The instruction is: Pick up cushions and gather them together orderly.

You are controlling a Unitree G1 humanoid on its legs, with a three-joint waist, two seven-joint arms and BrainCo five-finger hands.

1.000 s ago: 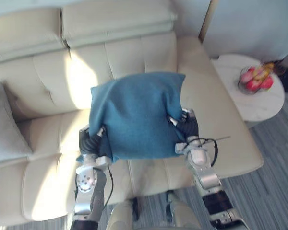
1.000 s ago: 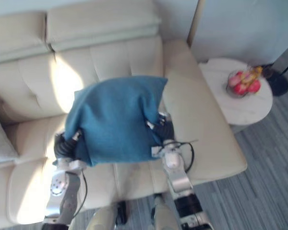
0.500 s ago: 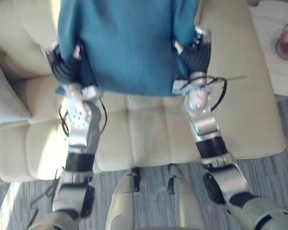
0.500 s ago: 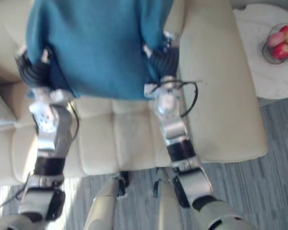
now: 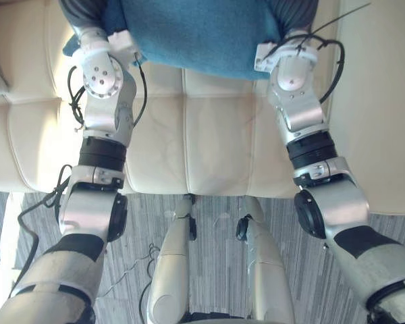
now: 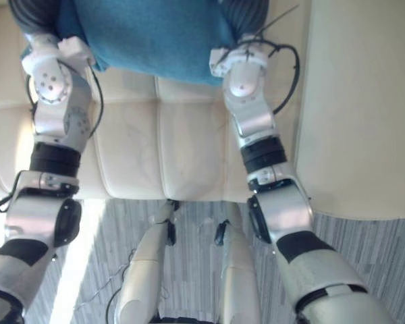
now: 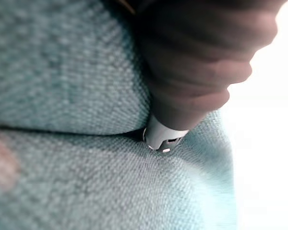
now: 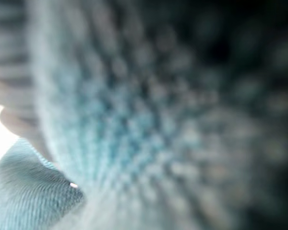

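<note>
Eye views: blue cushion [image 5: 196,34] between left hand [image 5: 77,10] and right hand [image 5: 293,13], cut by the top edge, over the cream sofa [image 5: 209,148] seat. Left wrist view adds its ribbed cover pressed into the weave; right wrist view, blurred fabric. Both hands grip the cushion. Bare seat below, then striped floor [image 5: 280,229].

Cushion [image 5: 196,34]: over sofa seat [image 5: 209,135], between left hand [image 5: 81,15] at its left edge and right hand [image 5: 293,13] at its right. Armrest [image 5: 378,101]: right of seat. Floor [image 5: 138,229]: before sofa.
</note>
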